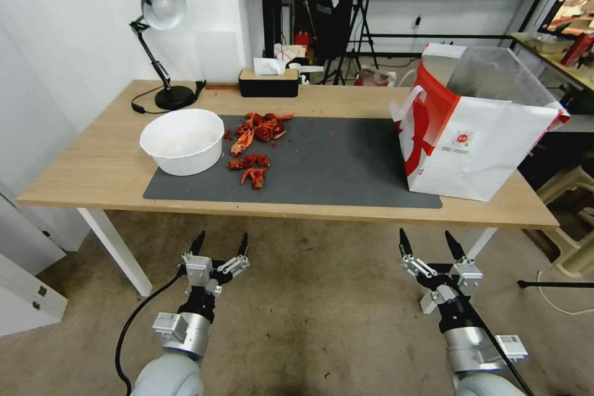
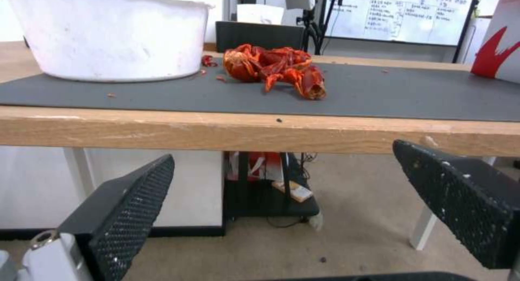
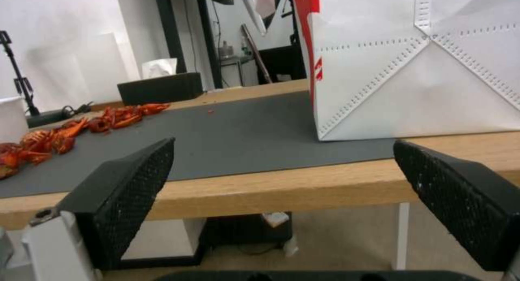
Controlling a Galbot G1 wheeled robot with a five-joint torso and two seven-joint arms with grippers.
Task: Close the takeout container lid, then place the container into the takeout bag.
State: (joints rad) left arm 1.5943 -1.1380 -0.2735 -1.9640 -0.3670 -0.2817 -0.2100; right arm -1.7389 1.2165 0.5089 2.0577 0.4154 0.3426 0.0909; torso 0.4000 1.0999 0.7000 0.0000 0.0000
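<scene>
The takeout container is in view, but its lid is out of view. The takeout bag (image 1: pixel 470 142), white with a broad red stripe, a small round red logo and a silvery lining, stands upright and open at the right end of the table. In the right wrist view the takeout bag (image 3: pixel 412 70) rises just beyond the table edge. My left gripper (image 1: pixel 221 236) hangs open below the table's front edge, left of centre. My right gripper (image 1: pixel 425 234) hangs open at the same height, in front of the bag. Nothing is between the fingers of either one.
The round white takeout container sits at the left of the dark grey mat (image 1: pixel 334 161), with red crayfish pieces (image 1: pixel 253 142) scattered beside it. A black desk lamp (image 1: pixel 158 43) and a tissue box (image 1: pixel 269 81) stand at the back of the wooden table (image 1: pixel 93 167).
</scene>
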